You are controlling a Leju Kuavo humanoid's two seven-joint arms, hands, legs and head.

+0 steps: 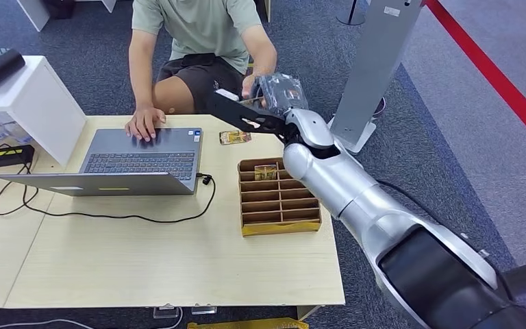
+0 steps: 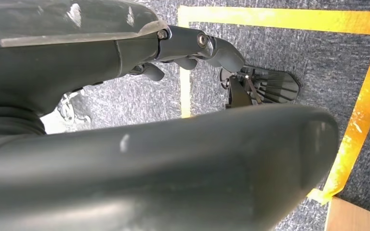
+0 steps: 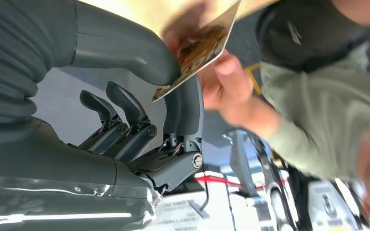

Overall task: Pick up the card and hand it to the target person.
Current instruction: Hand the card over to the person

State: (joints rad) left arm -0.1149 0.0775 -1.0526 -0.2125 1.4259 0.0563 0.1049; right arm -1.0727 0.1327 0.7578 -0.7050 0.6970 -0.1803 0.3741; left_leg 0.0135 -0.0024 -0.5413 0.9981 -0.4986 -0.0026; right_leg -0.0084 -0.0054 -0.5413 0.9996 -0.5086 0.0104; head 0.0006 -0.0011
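My right hand [image 1: 248, 115] reaches past the table's far edge toward the seated person [image 1: 198, 41]. In the right wrist view the thumb and dark fingers [image 3: 185, 108] pinch a yellow patterned card [image 3: 203, 45]. The person's hand [image 3: 226, 82] also grips that card from the other side. In the head view the same hand of the person [image 1: 249, 85] is right at my hand. My left hand [image 2: 188, 48] hangs over the floor, fingers apart and holding nothing.
A brown slotted card box [image 1: 279, 214] with one card [image 1: 266, 171] in it stands on the table, under my right arm. Another card [image 1: 235, 138] lies flat behind it. The person's other hand rests on an open laptop [image 1: 140, 161]. A grey post [image 1: 370, 68] stands at the right.
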